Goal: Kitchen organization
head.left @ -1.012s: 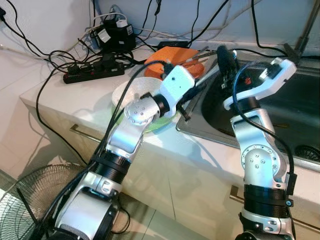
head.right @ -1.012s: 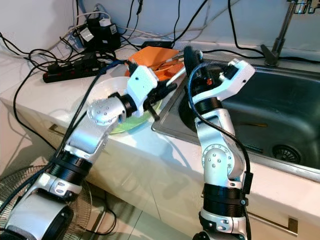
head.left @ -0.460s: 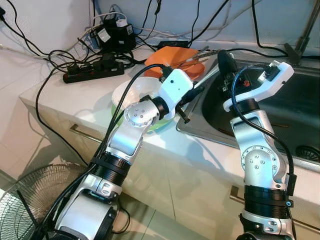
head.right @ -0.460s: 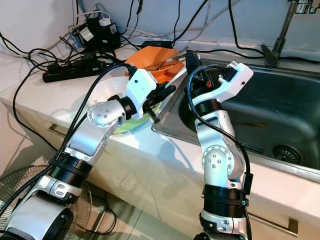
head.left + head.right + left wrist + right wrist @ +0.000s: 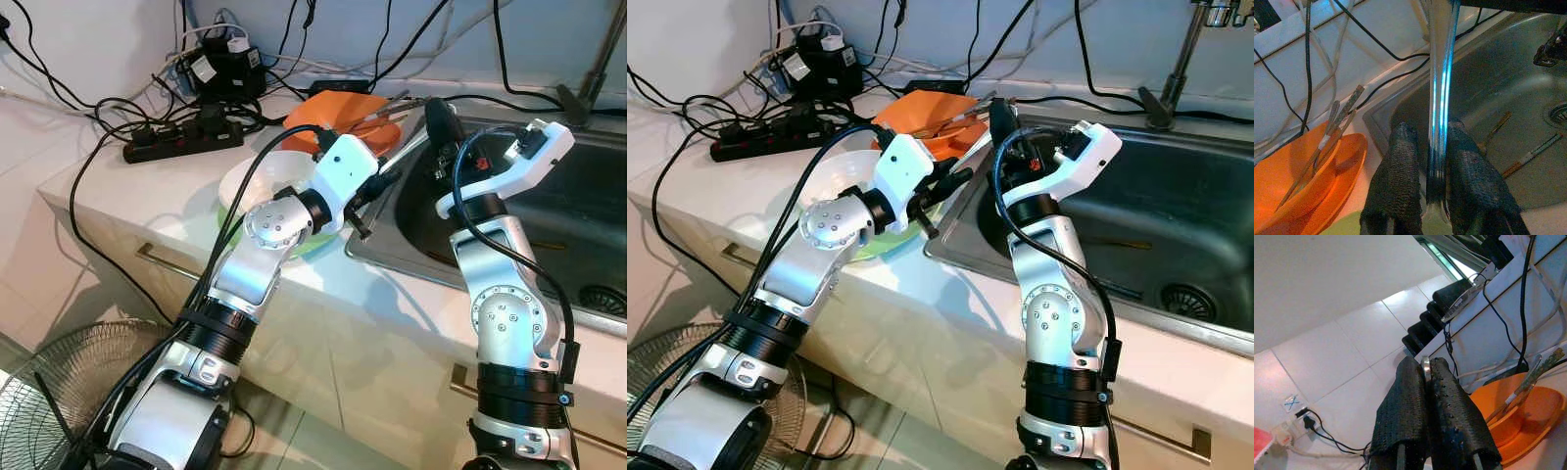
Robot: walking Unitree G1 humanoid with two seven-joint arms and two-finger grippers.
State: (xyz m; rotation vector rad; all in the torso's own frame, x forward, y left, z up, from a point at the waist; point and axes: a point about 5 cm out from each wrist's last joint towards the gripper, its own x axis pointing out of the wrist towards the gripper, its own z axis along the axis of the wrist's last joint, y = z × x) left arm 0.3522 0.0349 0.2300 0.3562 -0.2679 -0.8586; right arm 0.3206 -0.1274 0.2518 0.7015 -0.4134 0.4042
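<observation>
**Both grippers clamped on one metal utensil at the sink's edge**

Held between the two grippers, centre of the head views: a long shiny metal utensil (image 5: 407, 152), slanting from lower left to upper right across the corner of the steel sink (image 5: 1176, 225). Left gripper (image 5: 1432, 196) closed on the lower part of the shaft, fingers (image 5: 1400, 186) pressing it from both sides, just above the rim of a green plate (image 5: 884, 245) with a white bowl (image 5: 257, 178) on it. Right gripper (image 5: 1426, 382) pinched shut on the utensil's upper end, a sliver of metal showing between the black pads (image 5: 1405, 401), up beside the sink's left rim. Behind, upper centre: an orange bowl (image 5: 338, 110) holding several utensils, resting on the white counter (image 5: 127, 186). Upper left: a black power strip (image 5: 181, 139) amid tangled cables. Lower left corner: a floor fan (image 5: 44, 392). In the sink basin, a few sticks lying near the drain (image 5: 1187, 299). Upper right: the base of a tap (image 5: 1176, 73)
</observation>
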